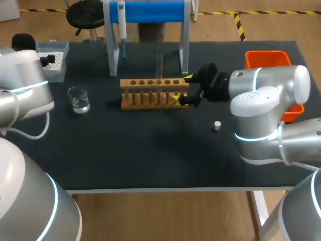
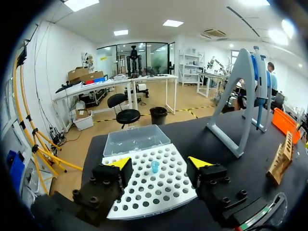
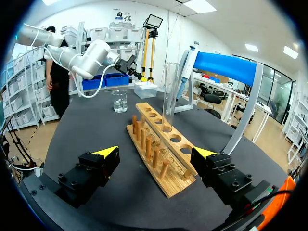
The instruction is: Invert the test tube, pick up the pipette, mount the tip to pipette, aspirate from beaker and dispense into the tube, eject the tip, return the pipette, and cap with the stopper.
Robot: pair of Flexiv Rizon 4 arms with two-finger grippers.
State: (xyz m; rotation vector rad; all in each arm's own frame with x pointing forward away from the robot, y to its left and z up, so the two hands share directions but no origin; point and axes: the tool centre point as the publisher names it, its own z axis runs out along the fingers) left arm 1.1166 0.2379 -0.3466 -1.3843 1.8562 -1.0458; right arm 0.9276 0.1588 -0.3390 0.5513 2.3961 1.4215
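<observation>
Test tube (image 3: 169, 94) stands upright in a middle hole of the wooden rack (image 1: 150, 100) on the bench (image 1: 150, 155), long axis vertical. It is just ahead of the right end effector (image 1: 182, 89), which sits at the rack's near end with fingers wide and holding nothing. The right arm is clearly nearer; the left end effector (image 2: 159, 163), also wide and holding nothing, hangs over the tip box (image 2: 154, 192), well apart from the tube.
</observation>
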